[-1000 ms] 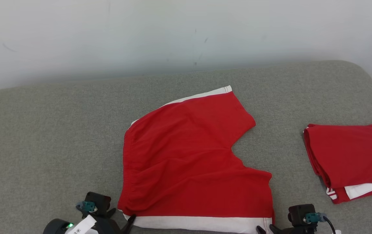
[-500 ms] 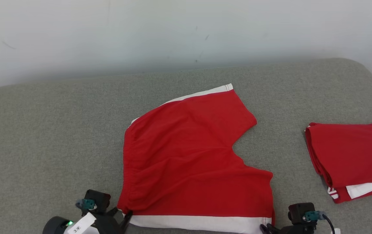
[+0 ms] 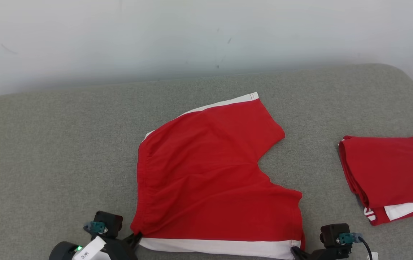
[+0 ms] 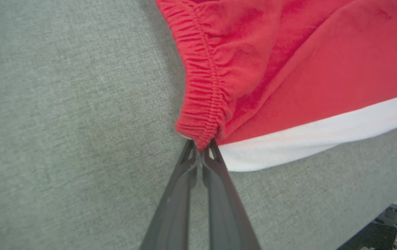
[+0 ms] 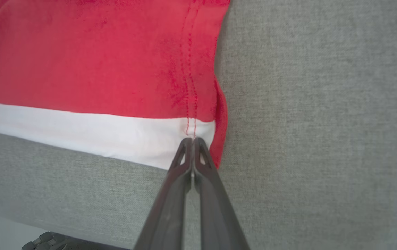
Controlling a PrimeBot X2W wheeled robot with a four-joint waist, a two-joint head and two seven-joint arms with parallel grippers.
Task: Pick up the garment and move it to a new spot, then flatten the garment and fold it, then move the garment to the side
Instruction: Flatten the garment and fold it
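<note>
Leftmost, left gripper (image 4: 201, 146) clenched on elastic waistband corner of red fabric shorts with white side stripe (image 3: 206, 173). Shorts lie spread at middle of grey woven fabric surface (image 3: 47, 144), striped side at near edge, legs pointing right. Right gripper (image 5: 192, 140) pinched tight on white-striped hem corner. Far right, well apart: folded red-and-white garment (image 3: 390, 169) on same surface.

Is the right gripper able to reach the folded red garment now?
Probably not: the right gripper is shut on the red shorts' corner; otherwise only grey cushion separates it from the folded red garment.
</note>
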